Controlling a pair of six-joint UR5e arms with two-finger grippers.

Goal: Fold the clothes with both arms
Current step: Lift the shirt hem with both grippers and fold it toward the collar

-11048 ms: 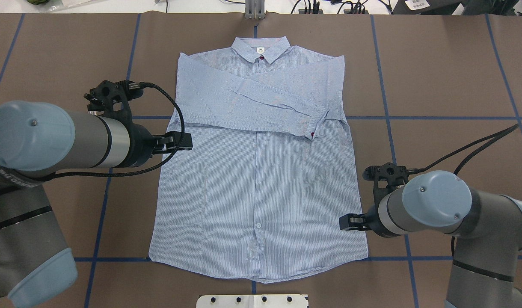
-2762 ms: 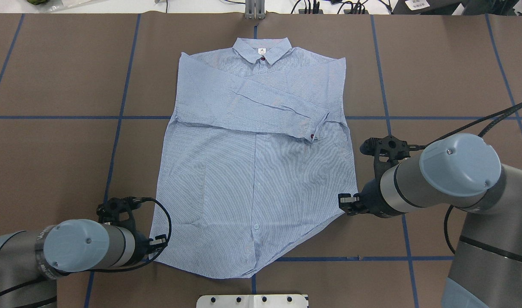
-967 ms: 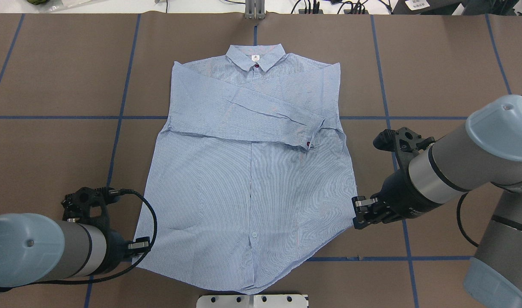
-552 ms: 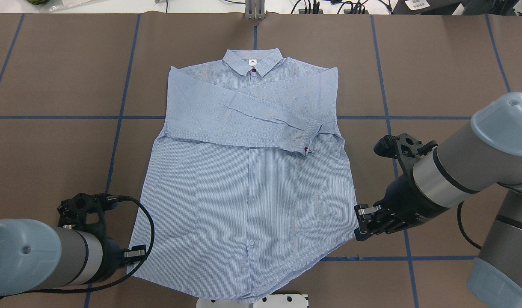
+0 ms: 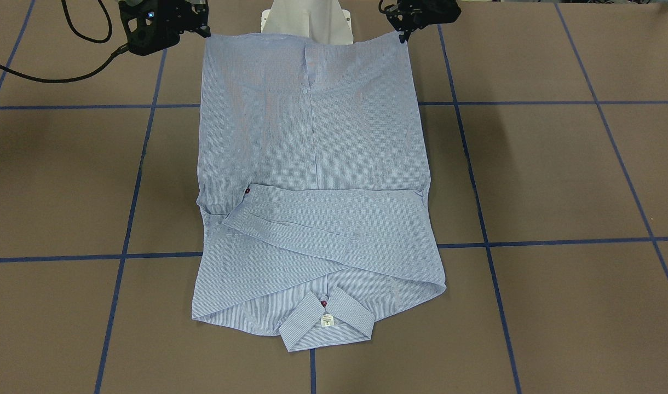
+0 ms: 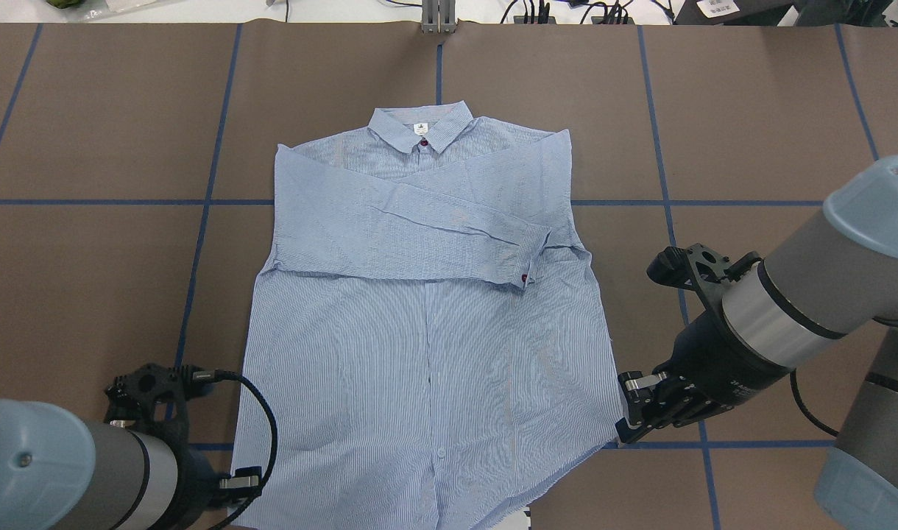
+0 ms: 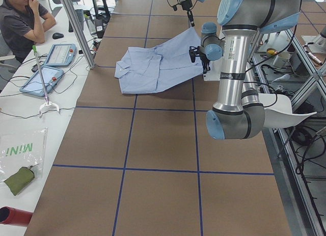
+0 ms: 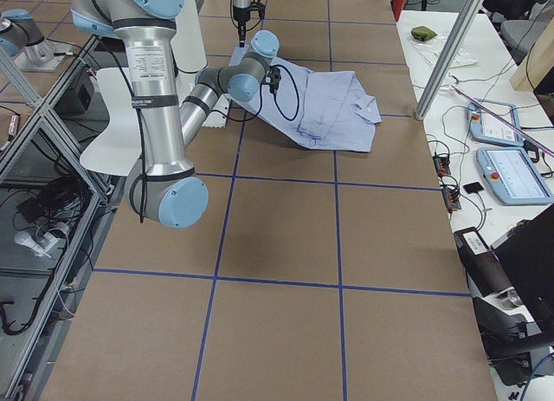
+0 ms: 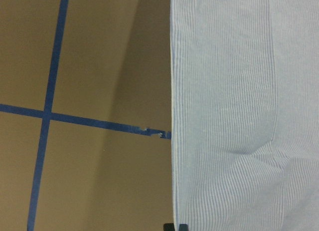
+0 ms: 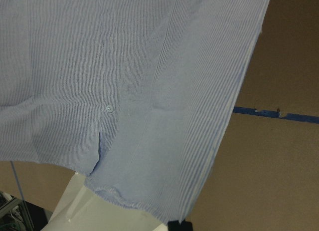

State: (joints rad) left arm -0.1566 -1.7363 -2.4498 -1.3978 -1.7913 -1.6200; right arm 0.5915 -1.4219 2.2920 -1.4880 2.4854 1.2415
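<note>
The light blue striped shirt (image 6: 427,353) lies face up with its collar (image 6: 419,129) at the far end. One sleeve (image 6: 449,221) is folded across the chest. My left gripper (image 6: 244,484) is shut on the hem's left corner. My right gripper (image 6: 629,416) is shut on the hem's right corner. In the front-facing view the left gripper (image 5: 404,32) and right gripper (image 5: 202,30) hold the hem stretched and lifted off the table, while the collar end (image 5: 326,323) rests flat. The wrist views show the shirt's side edges (image 9: 239,116) (image 10: 124,91) close up.
The white pedestal base (image 5: 306,22) sits under the raised hem. Blue tape lines (image 6: 199,202) grid the brown table cover. A person (image 7: 20,22) sits at a side bench with tablets (image 7: 63,55) and a metal pole (image 7: 76,27).
Both grippers have pulled the shirt toward the robot. The collar has slid nearer, and the hem now reaches the base at the table's near edge.
</note>
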